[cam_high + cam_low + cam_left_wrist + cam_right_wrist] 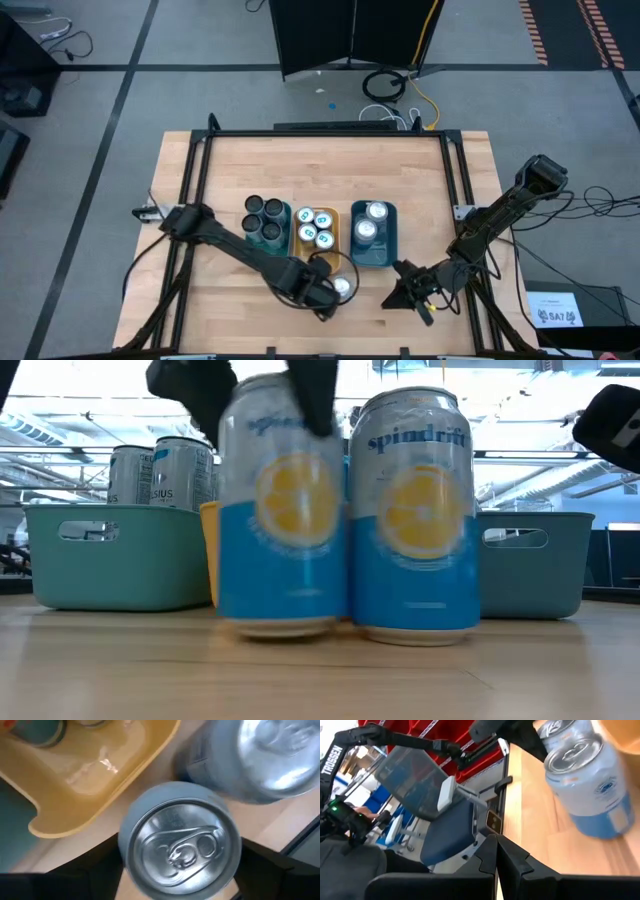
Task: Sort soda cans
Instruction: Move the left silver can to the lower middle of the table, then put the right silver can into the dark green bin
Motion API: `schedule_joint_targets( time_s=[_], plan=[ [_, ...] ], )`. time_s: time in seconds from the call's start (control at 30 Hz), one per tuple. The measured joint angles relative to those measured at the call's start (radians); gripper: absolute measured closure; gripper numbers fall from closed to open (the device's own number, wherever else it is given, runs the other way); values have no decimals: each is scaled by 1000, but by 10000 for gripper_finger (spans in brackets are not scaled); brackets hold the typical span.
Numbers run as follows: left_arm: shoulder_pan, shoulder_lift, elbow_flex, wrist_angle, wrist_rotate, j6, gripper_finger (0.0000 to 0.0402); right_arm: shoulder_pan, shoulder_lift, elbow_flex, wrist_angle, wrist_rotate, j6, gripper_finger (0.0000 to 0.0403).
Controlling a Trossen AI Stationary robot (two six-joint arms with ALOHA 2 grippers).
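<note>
I see three trays side by side mid-table: teal point(283, 236) at nine o'clock, yellow point(296, 238) centre, blue point(388, 248) at three o'clock.

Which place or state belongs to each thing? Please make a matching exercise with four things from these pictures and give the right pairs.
Things:
1. teal tray
2. yellow tray
3. blue tray
4. left gripper

Places or states:
A. holds two silver-topped cans
B. closed around a Spindrift can on the table, in front of the trays
C. holds dark-topped cans
D. holds cans with blue-green top marks

Pairs: 1-C, 2-D, 3-A, 4-B
</note>
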State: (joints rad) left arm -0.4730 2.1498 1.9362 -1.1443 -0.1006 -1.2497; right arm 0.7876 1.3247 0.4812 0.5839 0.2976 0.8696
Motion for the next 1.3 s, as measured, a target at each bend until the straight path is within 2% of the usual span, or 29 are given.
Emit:
schedule_joint_targets(
  time_s=[0.3, 0.7, 0.97, 1.13, 1.3],
  plan=[
    [29, 97, 135, 4, -4, -25, 91, 0, 0, 0, -7, -43, -27, 403],
    [42, 100, 155, -24, -6, -25, 87, 0, 0, 0, -8, -43, -24, 403],
    [46, 99, 155, -12, -8, -18, 43, 0, 0, 0, -4, -43, -4, 403],
    [55, 97, 156, -4, -12, 89, 9, 1, 0, 0, 3, -43, 8, 403],
    [63, 97, 156, -1, 37, 166, 9, 1, -1, 0, 32, -43, 8, 403]
  ],
)
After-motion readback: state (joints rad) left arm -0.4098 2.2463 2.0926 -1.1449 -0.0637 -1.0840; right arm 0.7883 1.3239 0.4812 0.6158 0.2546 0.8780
